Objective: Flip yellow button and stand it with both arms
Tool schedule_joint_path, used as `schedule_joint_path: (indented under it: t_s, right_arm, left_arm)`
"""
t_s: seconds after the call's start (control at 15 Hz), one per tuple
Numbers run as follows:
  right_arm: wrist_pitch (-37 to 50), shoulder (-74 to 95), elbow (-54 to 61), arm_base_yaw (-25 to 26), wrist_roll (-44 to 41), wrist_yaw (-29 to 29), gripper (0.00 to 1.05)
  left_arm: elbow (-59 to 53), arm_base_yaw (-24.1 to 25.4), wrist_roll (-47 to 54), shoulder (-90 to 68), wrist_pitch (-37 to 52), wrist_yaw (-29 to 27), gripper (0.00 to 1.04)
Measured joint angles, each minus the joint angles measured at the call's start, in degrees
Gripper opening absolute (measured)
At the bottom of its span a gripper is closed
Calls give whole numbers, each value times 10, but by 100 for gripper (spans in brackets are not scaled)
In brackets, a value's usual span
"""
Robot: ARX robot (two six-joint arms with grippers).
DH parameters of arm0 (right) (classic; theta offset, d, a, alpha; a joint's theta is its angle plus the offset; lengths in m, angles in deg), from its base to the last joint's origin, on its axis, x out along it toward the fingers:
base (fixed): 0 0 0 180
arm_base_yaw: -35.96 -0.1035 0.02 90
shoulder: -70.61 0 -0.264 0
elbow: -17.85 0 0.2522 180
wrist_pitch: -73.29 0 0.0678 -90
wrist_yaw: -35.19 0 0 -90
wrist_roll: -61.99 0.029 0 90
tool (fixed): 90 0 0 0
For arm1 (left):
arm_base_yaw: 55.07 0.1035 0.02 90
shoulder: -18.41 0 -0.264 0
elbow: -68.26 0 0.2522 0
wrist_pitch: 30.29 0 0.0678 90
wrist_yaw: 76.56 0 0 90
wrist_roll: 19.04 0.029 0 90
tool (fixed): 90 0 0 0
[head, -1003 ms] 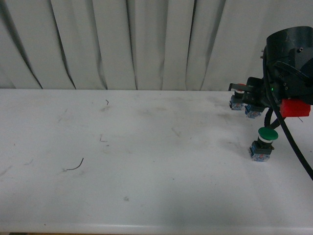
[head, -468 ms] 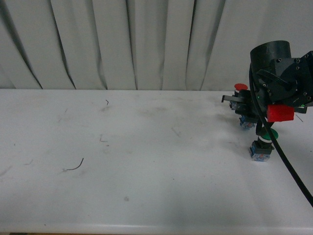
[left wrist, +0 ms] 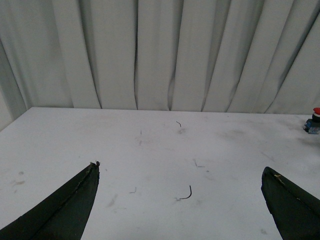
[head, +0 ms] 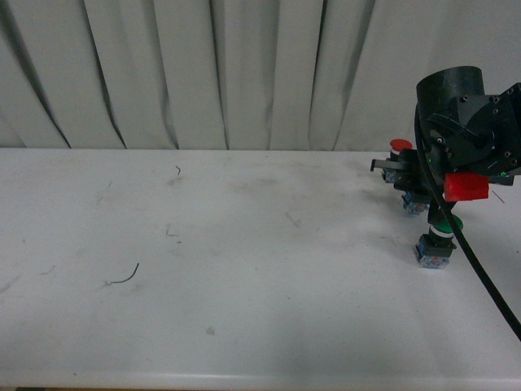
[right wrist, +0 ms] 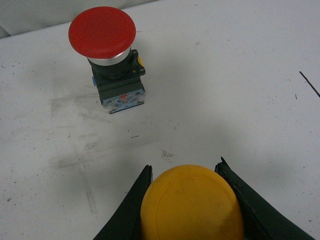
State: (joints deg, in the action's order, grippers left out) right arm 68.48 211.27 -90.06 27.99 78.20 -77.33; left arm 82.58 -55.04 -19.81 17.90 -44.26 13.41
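The right pincer (right wrist: 185, 167) grips the yellow button (right wrist: 192, 205) by its body, just beside the red button (right wrist: 102, 31). The cap faces the wrist, so its long axis likely runs along the pincer. The left pincer (left wrist: 180, 167) gapes empty, well apart from the red button.

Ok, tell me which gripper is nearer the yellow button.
Right. The right gripper grips the yellow button by its body, a finger on each side. The left gripper hangs open over the table, with the button outside its view.

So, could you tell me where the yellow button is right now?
In the right wrist view, the yellow button is held in the right pincer, near the standing red button.
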Motion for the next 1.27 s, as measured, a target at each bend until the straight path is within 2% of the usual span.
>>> schedule_joint_path:
  t_s: [0.47,0.54,0.6,0.67,0.74,1.27]
  right_arm:
    - [-16,16,-18,1,-8,0,35]
    - [-18,17,-23,1,-9,5,40]
    - [-18,19,-34,1,-9,9,86]
    - [-18,19,-37,1,-8,11,100]
    - [-18,19,-37,1,-8,13,97]
    - [-12,19,-37,1,-8,21,98]
  left_arm:
    - [0,0,0,0,0,0,98]
    - [0,0,0,0,0,0,98]
    - [0,0,0,0,0,0,98]
    - [0,0,0,0,0,0,98]
    - [0,0,0,0,0,0,98]
    - [0,0,0,0,0,0,98]
